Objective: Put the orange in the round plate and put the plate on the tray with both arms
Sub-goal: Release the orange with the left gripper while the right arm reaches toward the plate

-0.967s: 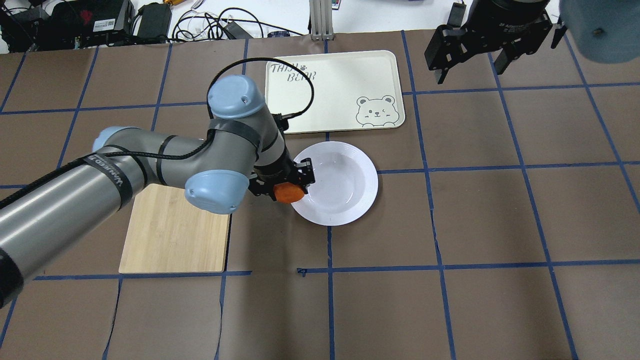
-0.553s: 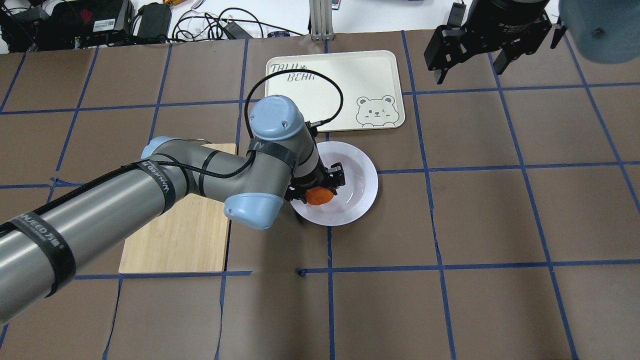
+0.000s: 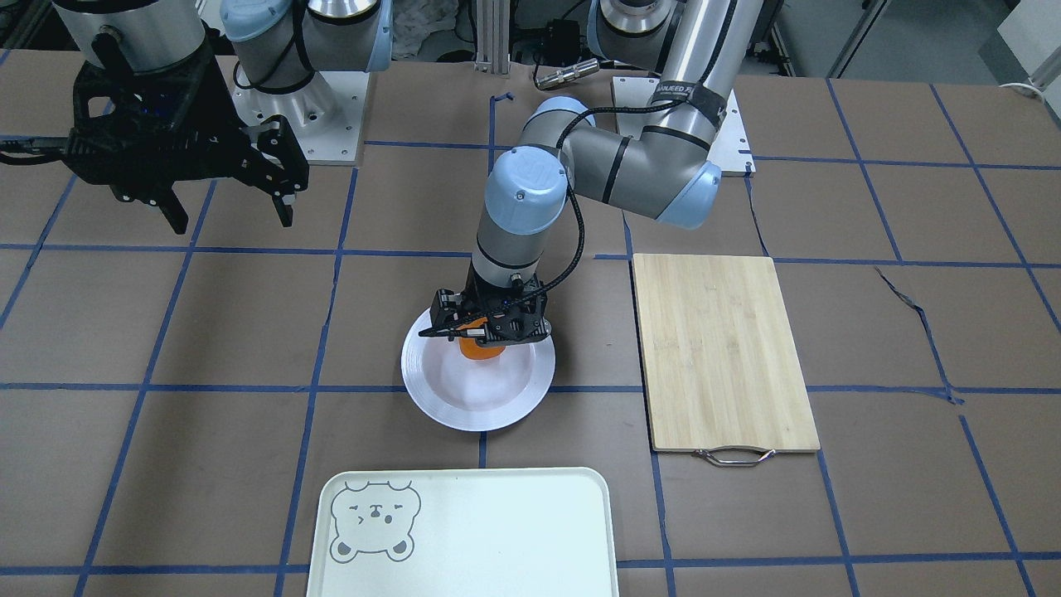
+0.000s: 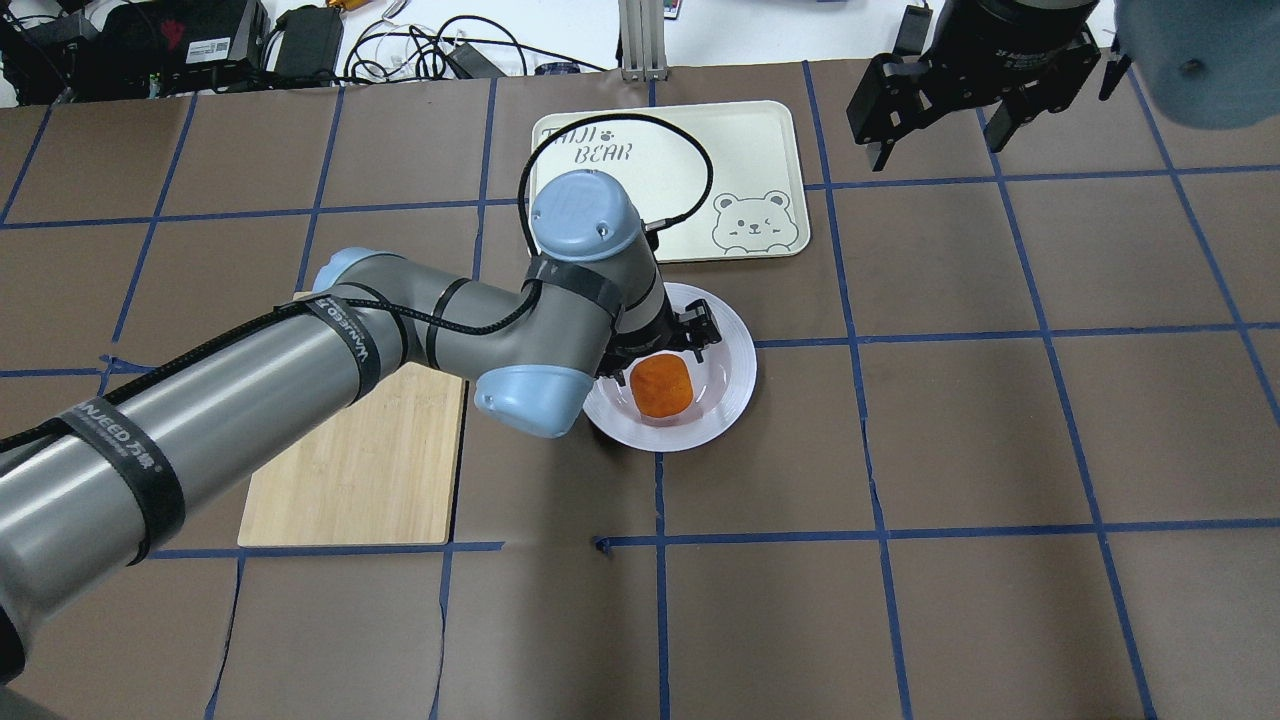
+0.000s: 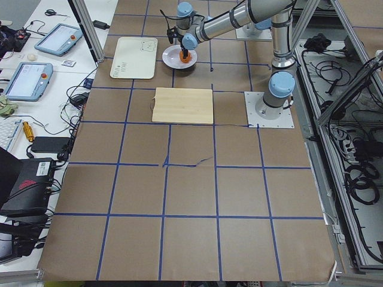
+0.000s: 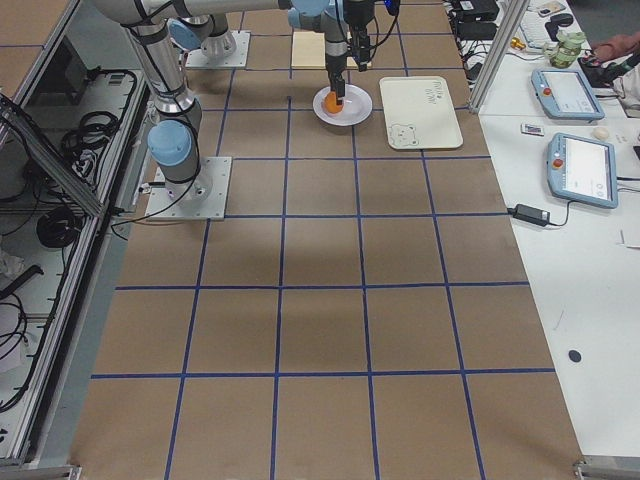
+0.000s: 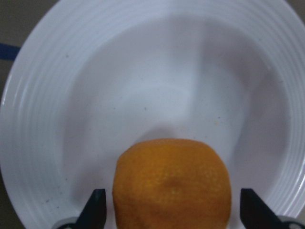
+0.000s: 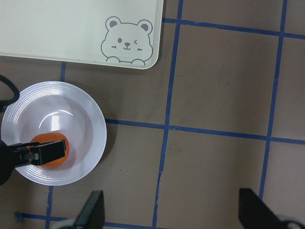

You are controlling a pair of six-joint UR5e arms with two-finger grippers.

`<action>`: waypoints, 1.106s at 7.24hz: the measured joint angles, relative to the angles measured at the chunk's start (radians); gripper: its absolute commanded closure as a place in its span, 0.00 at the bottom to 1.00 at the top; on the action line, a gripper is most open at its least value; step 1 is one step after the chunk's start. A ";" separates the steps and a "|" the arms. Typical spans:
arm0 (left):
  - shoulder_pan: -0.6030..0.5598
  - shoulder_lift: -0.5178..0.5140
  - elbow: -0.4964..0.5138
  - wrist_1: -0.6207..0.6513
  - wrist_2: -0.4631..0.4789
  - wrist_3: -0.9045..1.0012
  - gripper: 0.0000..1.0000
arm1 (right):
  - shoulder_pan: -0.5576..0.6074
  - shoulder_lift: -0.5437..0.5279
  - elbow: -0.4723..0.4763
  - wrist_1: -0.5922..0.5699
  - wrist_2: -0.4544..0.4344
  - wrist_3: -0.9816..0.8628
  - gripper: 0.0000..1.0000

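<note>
Left wrist-mounted view shows the left gripper spread wide, the orange lying free in the round plate; next, the equally gaping right gripper should probably join at its rim.

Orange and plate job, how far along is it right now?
Done: the orange sits in the sunken centre of the round plate, and the left end effector above it is open, fingers clear of the fruit. In hand: nothing; the right end effector hangs open high above the table. Left: the plate is not on the tray yet, so both must grip and carry it over.
</note>
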 measured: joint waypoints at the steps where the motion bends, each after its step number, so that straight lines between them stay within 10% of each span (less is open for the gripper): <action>1: 0.015 0.035 0.054 -0.126 0.016 0.047 0.00 | 0.000 0.000 0.006 -0.002 0.002 0.000 0.00; 8: 0.049 0.354 0.215 -0.620 0.071 0.145 0.00 | -0.030 0.024 0.196 -0.150 0.220 0.006 0.00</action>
